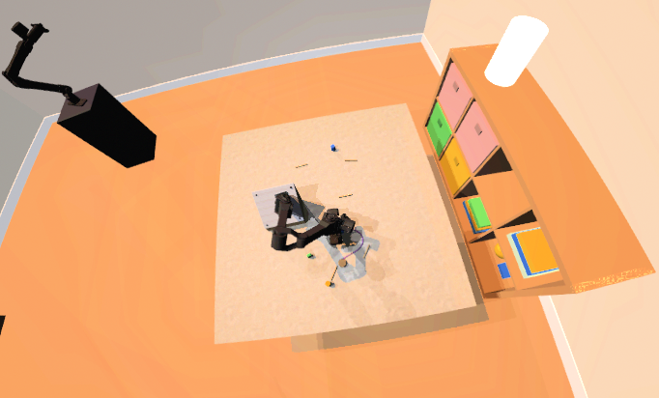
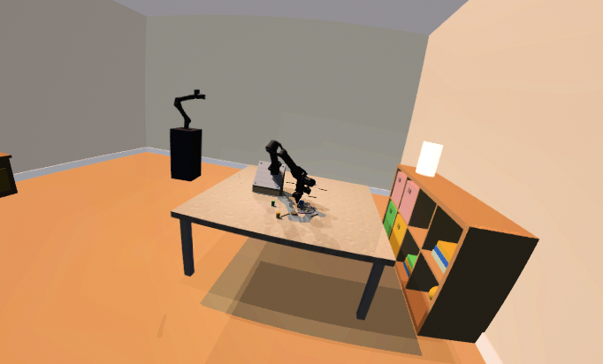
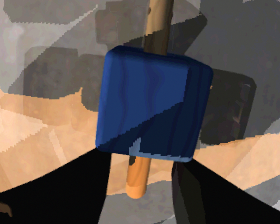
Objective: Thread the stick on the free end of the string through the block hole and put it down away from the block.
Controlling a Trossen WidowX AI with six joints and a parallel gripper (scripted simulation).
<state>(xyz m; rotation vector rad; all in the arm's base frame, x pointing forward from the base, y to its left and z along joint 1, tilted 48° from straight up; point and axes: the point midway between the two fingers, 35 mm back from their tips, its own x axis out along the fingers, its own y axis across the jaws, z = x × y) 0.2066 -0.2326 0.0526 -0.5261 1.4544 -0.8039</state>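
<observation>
The blue block (image 3: pixel 151 100) lies on the table and fills the middle of the wrist view. It also shows small in the exterior view (image 2: pixel 301 203). The wooden stick (image 3: pixel 158 22) runs through its hole: one part sticks out at the far side, and a short orange end shows at the near side. My gripper (image 3: pixel 143 159) (image 2: pixel 297 201) is partly open, low over the table at the block's near side. The short stick end lies between its fingers, not gripped. The purple string (image 1: pixel 362 241) curves to the round button (image 1: pixel 342 263) (image 2: pixel 293 213). Its join to the stick is out of the wrist view.
A loose stick (image 1: pixel 366 250) lies right of the string. Another stick (image 1: pixel 333 274) lies between the button and an orange object (image 1: pixel 328 283). A green object (image 1: pixel 309 255) is left of the button. Several sticks and a blue object (image 1: pixel 332 148) lie farther back.
</observation>
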